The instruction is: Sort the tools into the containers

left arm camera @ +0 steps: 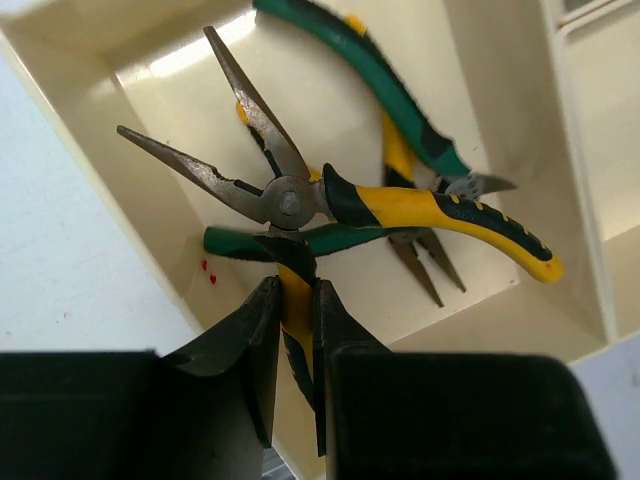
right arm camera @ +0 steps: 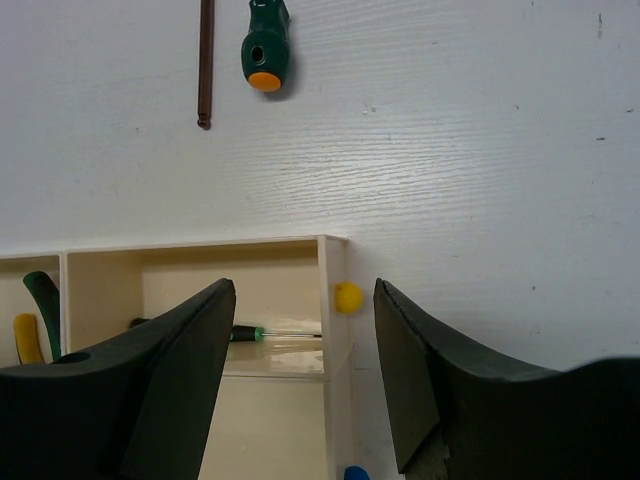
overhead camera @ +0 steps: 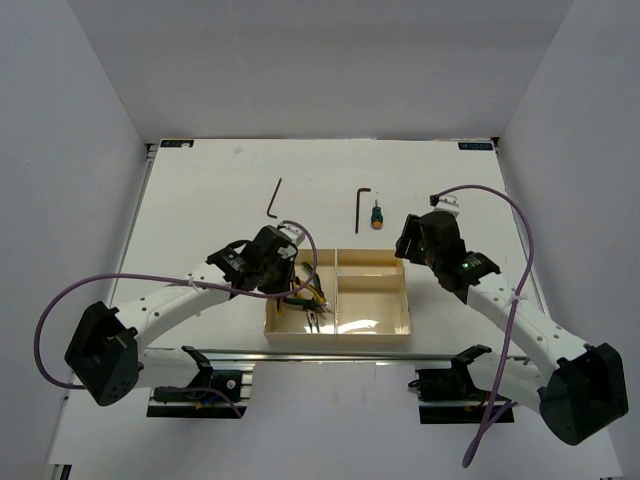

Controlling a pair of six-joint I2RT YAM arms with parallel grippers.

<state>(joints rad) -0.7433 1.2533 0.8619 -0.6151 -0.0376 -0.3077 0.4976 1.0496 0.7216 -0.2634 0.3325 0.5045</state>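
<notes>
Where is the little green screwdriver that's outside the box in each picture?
Top external: screwdriver beyond the tray, right of a hex key.
Left wrist: not in it; only pliers in the tray.
Right wrist: top edge, left of middle, hex key at its left.
Shared landmark: the tray, in all three.

The white tabletop (overhead camera: 200, 200) is carrying a cream three-part tray (overhead camera: 340, 338) near its front middle, while farther back a dark hex key (overhead camera: 275, 197) is lying alone and a second hex key (overhead camera: 358, 208) is lying just beside a small green-handled screwdriver (overhead camera: 376, 216).
</notes>
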